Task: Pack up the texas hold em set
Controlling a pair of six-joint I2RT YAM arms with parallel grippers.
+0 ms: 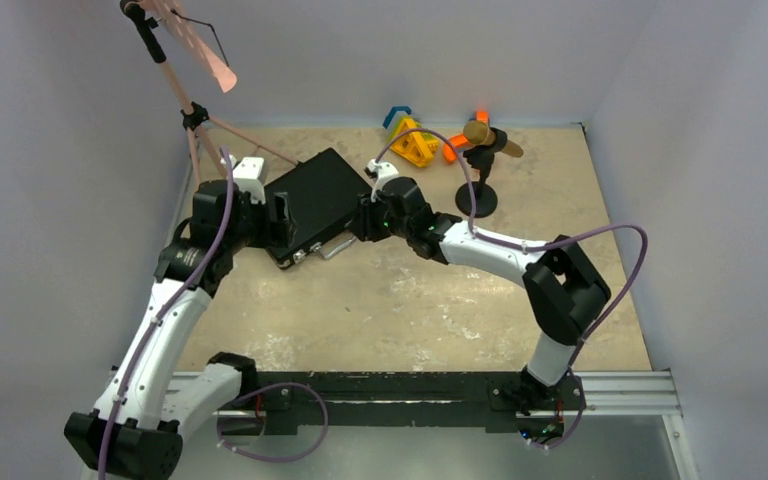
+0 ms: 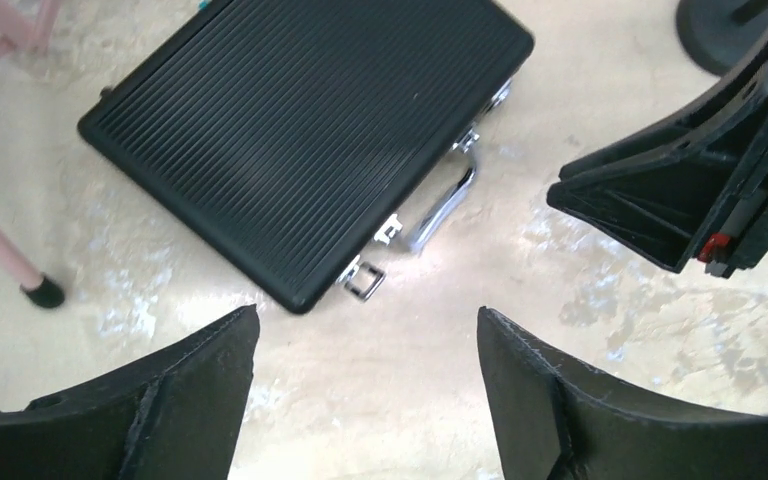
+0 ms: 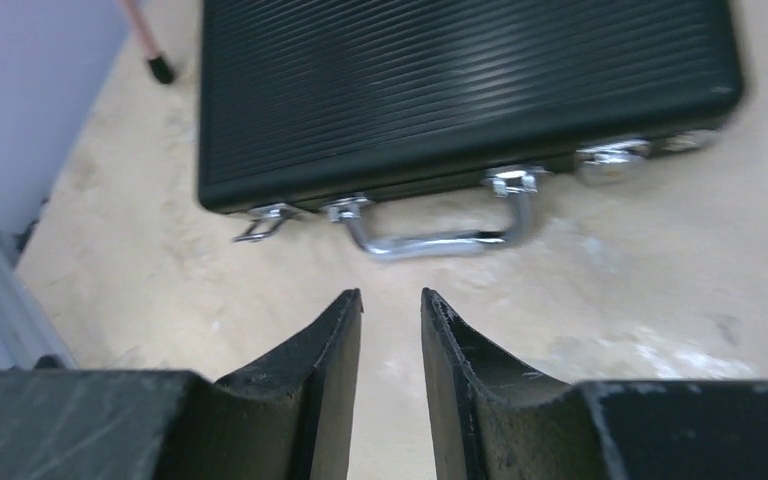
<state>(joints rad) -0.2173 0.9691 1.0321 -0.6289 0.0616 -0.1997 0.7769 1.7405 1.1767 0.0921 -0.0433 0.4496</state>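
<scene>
Pale, mottled table (image 1: 410, 310) is carrying the black briefcase (image 1: 315, 195), which is lying flat and closed toward the far left, its silver handle (image 3: 440, 240) facing the arms. The left fingers (image 2: 200, 380) are standing wide apart just beside its near corner, gripping nothing. The right fingers (image 3: 325, 350) are sitting only slightly parted, pointing at the handle without touching it, also gripping nothing.

Closed black briefcase (image 1: 312, 198) flat between left end effector (image 1: 282, 222) and right end effector (image 1: 362, 218)
</scene>
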